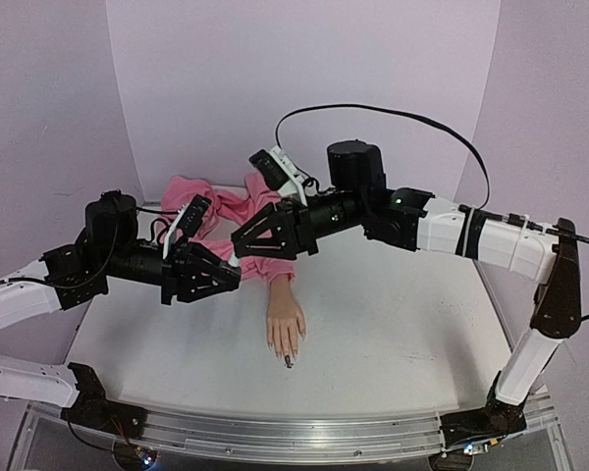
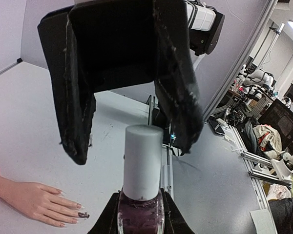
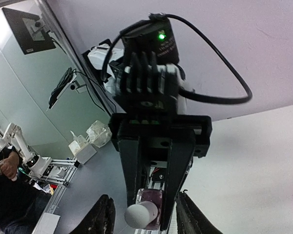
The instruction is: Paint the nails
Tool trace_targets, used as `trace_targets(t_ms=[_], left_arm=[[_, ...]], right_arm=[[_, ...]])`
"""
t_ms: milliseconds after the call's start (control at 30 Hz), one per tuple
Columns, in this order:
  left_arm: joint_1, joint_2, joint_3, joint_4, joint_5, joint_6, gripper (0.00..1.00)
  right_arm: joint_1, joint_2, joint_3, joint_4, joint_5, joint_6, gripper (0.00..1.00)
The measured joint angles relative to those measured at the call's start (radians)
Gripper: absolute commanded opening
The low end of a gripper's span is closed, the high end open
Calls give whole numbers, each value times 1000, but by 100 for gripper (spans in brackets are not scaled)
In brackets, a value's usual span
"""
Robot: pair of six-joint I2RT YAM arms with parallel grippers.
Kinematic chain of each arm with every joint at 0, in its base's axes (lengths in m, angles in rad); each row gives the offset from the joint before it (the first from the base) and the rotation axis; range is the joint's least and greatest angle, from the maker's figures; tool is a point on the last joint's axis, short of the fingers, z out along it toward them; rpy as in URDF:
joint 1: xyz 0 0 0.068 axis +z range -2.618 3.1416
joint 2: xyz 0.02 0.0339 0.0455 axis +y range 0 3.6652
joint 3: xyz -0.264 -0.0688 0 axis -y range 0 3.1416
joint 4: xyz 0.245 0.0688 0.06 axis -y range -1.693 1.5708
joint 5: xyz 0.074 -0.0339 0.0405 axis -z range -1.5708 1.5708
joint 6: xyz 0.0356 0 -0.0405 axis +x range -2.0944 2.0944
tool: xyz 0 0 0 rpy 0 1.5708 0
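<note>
Bottle [image 2: 140, 217] of dark purple polish, pale cap [image 2: 142, 161] on: clamped by its body in my left gripper [image 1: 226, 276] and carried above the table [image 1: 402, 314].

Long axis of bottle: runs out of my left gripper toward my right gripper [image 1: 239, 242], cap end leading. The two grippers face each other tip to tip.

Right gripper: jaws parted, one finger on each side of the cap. Both wrist views show a gap between pad and cap, so nothing is held on that side. As I judge it, the coming move turns on this line-up, since the right jaws must close square on the cap and twist it off along the bottle's axis.

Mannequin hand [image 1: 285, 329]: flat on the table, pink sleeve [image 1: 272, 267] at the far end, fingers pointing to the near edge.

Nails [image 2: 78, 208]: at the near tips of those fingers, lying toward the near edge from both grippers and below them. One nail is dark, the rest skin-toned. My left gripper is slightly the nearer.

Contents: the bottle looks well filled with polish. No brush is out, and no other container is in view
</note>
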Motion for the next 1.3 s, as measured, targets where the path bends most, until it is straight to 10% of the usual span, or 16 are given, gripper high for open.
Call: trace_targets(t_ms=[967,1300], left_arm=[[0,12,19,-17,33,-15,0],[-4,-29,9,2,-325,89,0]], right_arm=[[10,32,0,122,-81,51,0],[11,60,23,183,161,122,0]])
